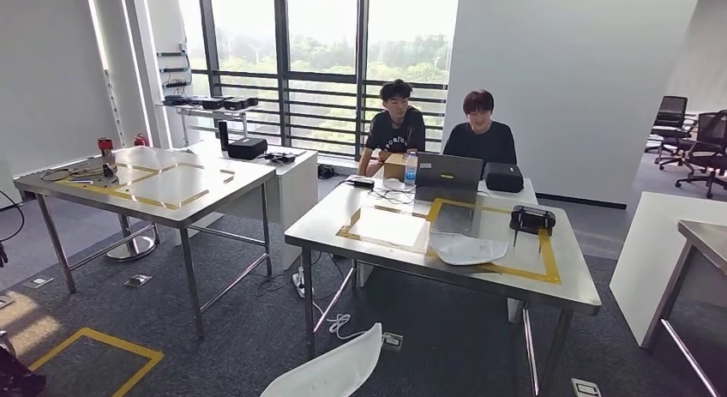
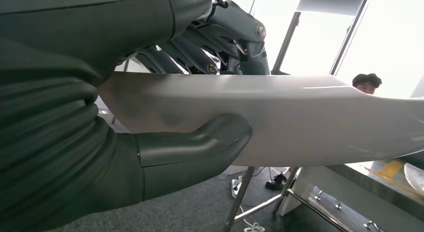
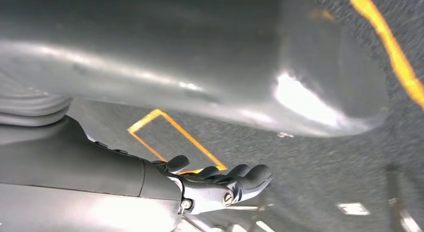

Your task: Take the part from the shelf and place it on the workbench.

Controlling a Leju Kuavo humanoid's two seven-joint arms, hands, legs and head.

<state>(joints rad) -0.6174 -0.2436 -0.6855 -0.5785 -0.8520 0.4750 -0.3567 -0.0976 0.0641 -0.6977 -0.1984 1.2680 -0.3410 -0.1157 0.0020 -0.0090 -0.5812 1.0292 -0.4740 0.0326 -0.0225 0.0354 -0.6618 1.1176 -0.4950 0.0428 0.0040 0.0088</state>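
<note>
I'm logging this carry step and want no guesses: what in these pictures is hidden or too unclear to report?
- White part: its far end runs off the left wrist view's edge; the head view's bottom edge cuts it too.
- Left hand: its fingers pass behind the part.
- Small items on the far table: too small to identify in the head view.
- Right hand: fingers partly hidden by its own casing.

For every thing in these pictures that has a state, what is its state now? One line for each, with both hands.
white part: held in the air, short of the workbench.
left hand: grips the white part, thumb on one face, fingers on the other.
right hand: holds nothing, fingers slightly curled.
second white part: lies flat on the workbench.
laptop: open on the workbench.
black device: rests on the workbench.
</note>
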